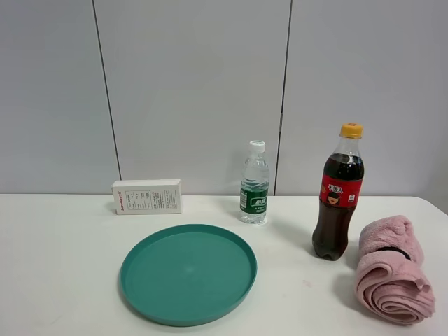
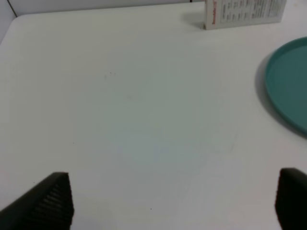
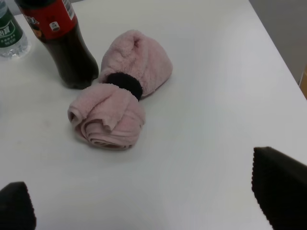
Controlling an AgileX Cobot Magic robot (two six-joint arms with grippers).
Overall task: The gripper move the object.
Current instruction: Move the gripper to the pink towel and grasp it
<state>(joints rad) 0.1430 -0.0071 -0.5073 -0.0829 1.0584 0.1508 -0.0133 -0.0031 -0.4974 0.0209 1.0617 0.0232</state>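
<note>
On the white table stand a teal plate (image 1: 187, 273), a white box (image 1: 148, 196), a clear water bottle (image 1: 255, 183) with a green label, a cola bottle (image 1: 339, 196) with an orange cap, and a rolled pink towel (image 1: 392, 269) with a black band. Neither gripper shows in the exterior high view. My left gripper (image 2: 168, 206) is open and empty over bare table, apart from the plate (image 2: 290, 86) and the box (image 2: 244, 12). My right gripper (image 3: 148, 196) is open and empty, a short way from the towel (image 3: 117, 93), which lies beside the cola bottle (image 3: 64, 43).
A grey panelled wall (image 1: 210, 84) runs behind the table. The table's right edge (image 3: 276, 43) lies close to the towel. The water bottle (image 3: 10, 33) stands just beyond the cola bottle in the right wrist view.
</note>
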